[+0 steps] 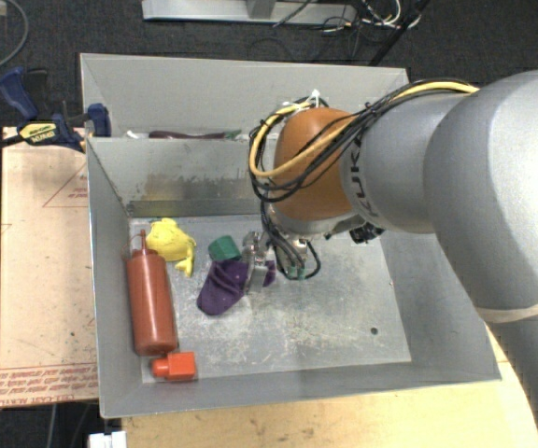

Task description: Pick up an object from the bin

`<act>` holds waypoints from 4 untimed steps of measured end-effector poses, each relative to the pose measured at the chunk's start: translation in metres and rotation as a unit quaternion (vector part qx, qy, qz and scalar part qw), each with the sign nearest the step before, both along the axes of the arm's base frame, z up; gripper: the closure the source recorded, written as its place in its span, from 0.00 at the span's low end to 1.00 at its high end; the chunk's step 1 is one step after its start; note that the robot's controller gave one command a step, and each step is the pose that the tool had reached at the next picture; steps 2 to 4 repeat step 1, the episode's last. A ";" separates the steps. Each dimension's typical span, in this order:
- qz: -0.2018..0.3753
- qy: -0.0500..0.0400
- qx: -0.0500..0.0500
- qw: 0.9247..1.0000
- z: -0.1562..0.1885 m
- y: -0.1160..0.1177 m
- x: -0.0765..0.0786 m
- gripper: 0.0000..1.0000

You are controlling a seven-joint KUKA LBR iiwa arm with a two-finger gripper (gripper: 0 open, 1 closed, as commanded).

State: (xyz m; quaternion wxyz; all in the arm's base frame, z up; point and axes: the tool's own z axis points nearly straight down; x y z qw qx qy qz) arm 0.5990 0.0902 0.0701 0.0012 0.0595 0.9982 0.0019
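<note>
My gripper (261, 271) hangs low over the middle of the bin, its fingertips right at the upper right end of a purple eggplant-shaped toy (220, 287) with a green cap (222, 247). The toy lies on the floor, slanting down to the left. Whether the fingers are round it I cannot make out. A yellow toy (170, 242) lies further left.
A tall red-brown bottle (150, 301) with a red-brown nozzle (175, 367) lies along the left wall. The arm with its orange cover and cables reaches in from the right above the back of the bin. Bare floor lies to the right and front.
</note>
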 end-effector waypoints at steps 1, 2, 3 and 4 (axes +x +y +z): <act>-0.002 -0.001 0.001 1.000 0.132 -0.010 -0.012 1.00; -0.002 -0.001 0.001 1.000 0.132 -0.010 -0.012 1.00; -0.002 -0.001 0.001 1.000 0.132 -0.010 -0.012 1.00; -0.002 -0.001 0.001 1.000 0.132 -0.010 -0.012 1.00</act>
